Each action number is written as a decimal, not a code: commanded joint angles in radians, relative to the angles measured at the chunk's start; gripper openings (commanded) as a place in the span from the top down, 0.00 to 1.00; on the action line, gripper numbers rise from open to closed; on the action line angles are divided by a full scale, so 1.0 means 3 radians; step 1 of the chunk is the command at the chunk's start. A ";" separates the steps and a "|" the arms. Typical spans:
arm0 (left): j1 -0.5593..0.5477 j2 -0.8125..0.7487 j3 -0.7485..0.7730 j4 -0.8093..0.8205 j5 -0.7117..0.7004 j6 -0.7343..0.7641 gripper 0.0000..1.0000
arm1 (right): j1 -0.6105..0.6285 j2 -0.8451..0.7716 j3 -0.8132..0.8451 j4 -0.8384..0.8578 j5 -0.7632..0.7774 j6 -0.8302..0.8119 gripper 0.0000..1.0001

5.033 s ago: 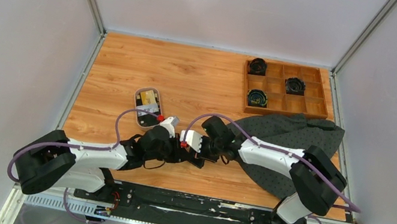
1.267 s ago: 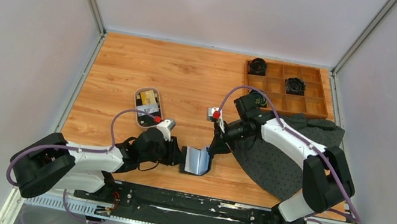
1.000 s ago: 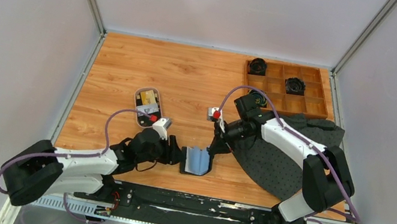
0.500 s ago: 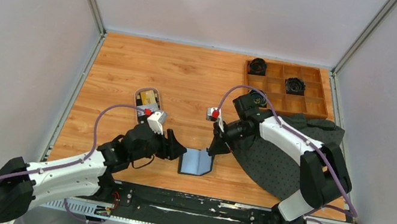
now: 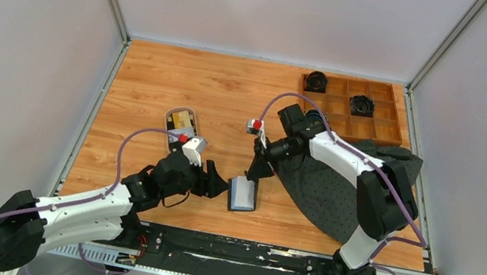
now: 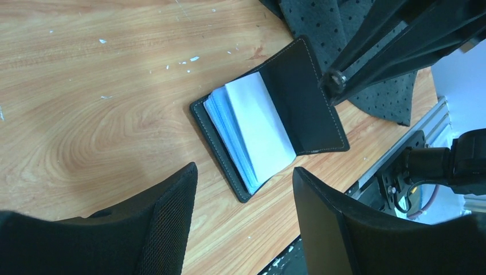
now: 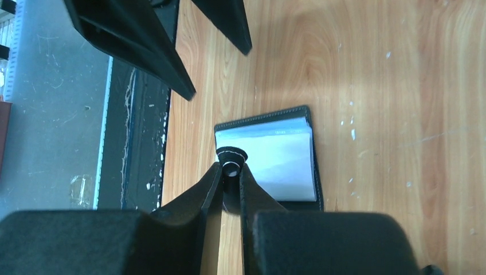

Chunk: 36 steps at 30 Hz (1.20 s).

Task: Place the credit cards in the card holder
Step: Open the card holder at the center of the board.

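The card holder (image 5: 243, 196) lies open on the table near the front edge, its pale grey inner slots (image 6: 255, 129) facing up. My right gripper (image 5: 252, 173) is shut on the holder's black snap tab (image 7: 231, 167) and holds that flap (image 6: 304, 100) raised. Just left of the holder, my left gripper (image 5: 218, 181) is open and holds nothing; in the left wrist view its fingers (image 6: 166, 220) frame the holder's near corner. The credit cards (image 5: 182, 122) lie in the oval pale-rimmed tray (image 5: 171, 115) behind the left arm, a gold one on top.
A wooden compartment box (image 5: 386, 122) with dark coiled items stands at the back right. A dark dotted cloth (image 5: 336, 190) lies under the right arm. The black base rail (image 5: 236, 250) runs along the near table edge, close to the holder.
My left gripper has let go of the card holder, opened and drawn back to the left. My right gripper kept the tab, rose, and the holder turned slightly.
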 commanded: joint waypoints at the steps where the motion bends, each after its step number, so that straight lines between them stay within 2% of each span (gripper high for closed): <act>1: -0.0011 -0.0048 -0.0068 0.0085 -0.0071 -0.0002 0.35 | -0.0066 0.0030 -0.0104 -0.0162 0.0223 -0.0080 0.97; 9: -0.0011 0.0359 0.0008 0.0482 0.0197 -0.0101 0.35 | -0.0116 0.0093 -0.0100 -0.0315 0.0759 -0.0245 0.93; 14: -0.0011 0.0473 0.0085 0.0593 0.0276 -0.0107 0.39 | -0.0125 0.0014 -0.0211 -0.0468 0.1085 -0.0406 0.70; 20: -0.0011 0.0711 0.0189 0.0752 0.0431 -0.0105 0.46 | -0.0128 -0.0091 -0.0293 -0.0490 0.1361 -0.0446 0.53; 24: -0.0011 0.0829 0.0212 0.0795 0.0469 -0.0117 0.48 | -0.0127 -0.0237 -0.0269 -0.0486 0.1512 -0.0437 0.41; 32: -0.0017 0.0843 0.0203 0.0796 0.0485 -0.0158 0.45 | -0.0253 -0.0576 -0.0313 -0.0490 0.1576 -0.0507 0.37; 36: -0.0016 0.0757 0.0176 0.0795 0.0479 -0.0164 0.44 | -0.0353 -0.0891 -0.0357 -0.0525 0.1280 -0.0578 0.38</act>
